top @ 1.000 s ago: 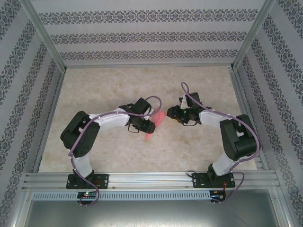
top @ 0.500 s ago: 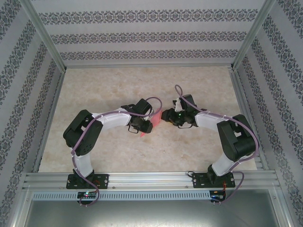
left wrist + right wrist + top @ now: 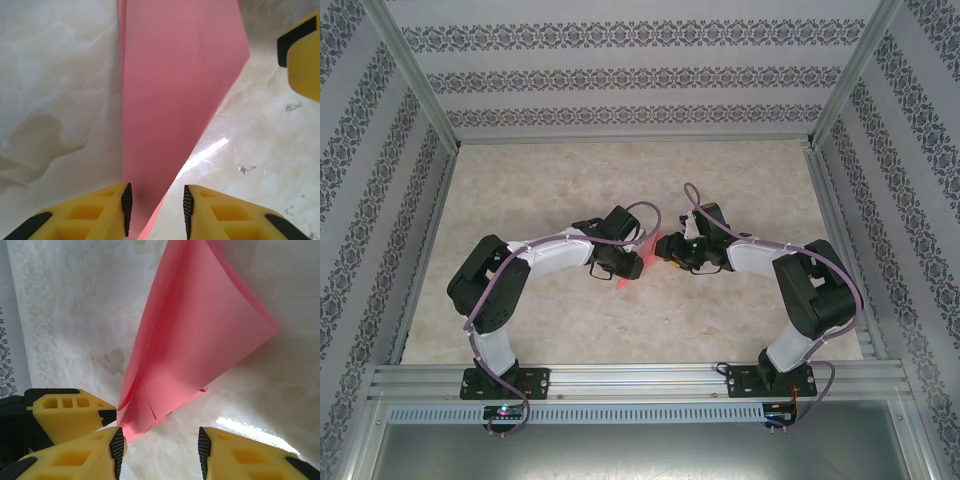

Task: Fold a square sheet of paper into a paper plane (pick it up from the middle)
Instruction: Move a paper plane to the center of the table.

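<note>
**Item 1: pink paper** [image 3: 170, 95]. Plain on both faces. It is folded into a long taper with a crease along one side. The wide end lies well ahead of my left jaws, and the narrow end runs back between them. From my right wrist it rises ahead of the jaws as a curved, layered flap. Its lower point is just beside my left-hand pad, and layer edges show near that point. From above it sits between my two grippers.

**Item 2: left gripper** [image 3: 155, 212]. Yellow fingers with black pads. The jaws are part-way apart and straddle the paper's narrow end. One pad meets the paper's edge. Bare table shows between the paper and the other pad, so I see no clamp.

**Item 3: right gripper** [image 3: 160, 450]. Same build. The jaws are part-way apart with table showing between the pads, and they grip nothing. One of its fingers shows ahead and to the right of my left jaws. A left finger lies just left of my right jaws.

**Item 4: table** [image 3: 50, 75]. Pale marbled top with a bright glare streak [image 3: 207, 150] and small scuff marks [image 3: 295, 106] ahead of my left jaws.

**Item 5: patterned wall** [image 3: 7, 340]. Far left of my right jaws.
</note>
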### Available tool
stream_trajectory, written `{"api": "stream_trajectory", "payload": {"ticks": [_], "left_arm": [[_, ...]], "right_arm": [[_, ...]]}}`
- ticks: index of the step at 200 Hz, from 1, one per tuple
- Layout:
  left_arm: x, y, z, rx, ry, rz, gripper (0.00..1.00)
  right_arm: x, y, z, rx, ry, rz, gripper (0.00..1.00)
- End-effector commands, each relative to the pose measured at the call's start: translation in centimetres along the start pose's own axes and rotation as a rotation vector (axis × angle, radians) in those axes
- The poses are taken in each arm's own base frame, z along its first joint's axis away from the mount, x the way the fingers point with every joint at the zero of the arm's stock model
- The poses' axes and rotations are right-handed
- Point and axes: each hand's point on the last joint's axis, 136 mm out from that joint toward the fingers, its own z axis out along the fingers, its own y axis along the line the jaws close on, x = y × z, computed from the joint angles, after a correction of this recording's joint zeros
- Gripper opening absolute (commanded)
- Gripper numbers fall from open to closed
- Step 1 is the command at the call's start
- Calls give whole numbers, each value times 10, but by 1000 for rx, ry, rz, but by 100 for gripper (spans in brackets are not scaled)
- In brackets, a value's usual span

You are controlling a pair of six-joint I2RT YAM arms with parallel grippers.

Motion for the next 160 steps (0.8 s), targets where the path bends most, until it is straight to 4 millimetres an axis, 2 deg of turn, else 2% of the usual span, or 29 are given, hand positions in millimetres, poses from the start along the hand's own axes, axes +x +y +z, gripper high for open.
{"api": "stream_trajectory", "payload": {"ticks": [1, 20, 52, 88, 160], "left_arm": [[7, -2, -4, 17, 23, 12, 36], [5, -2, -7, 14, 17, 16, 36], [7, 5, -3, 3, 30, 8, 30], [8, 9, -1, -1, 40, 2, 19], [9, 19, -3, 57, 33, -62, 12]], "right_arm": [[5, -1, 0, -4, 3, 0, 46], [6, -2, 1, -8, 6, 7, 46], [7, 0, 4, -22, 9, 15, 46], [10, 2, 6, -37, 12, 27, 47], [17, 8, 25, -54, 35, 55, 51]]}}
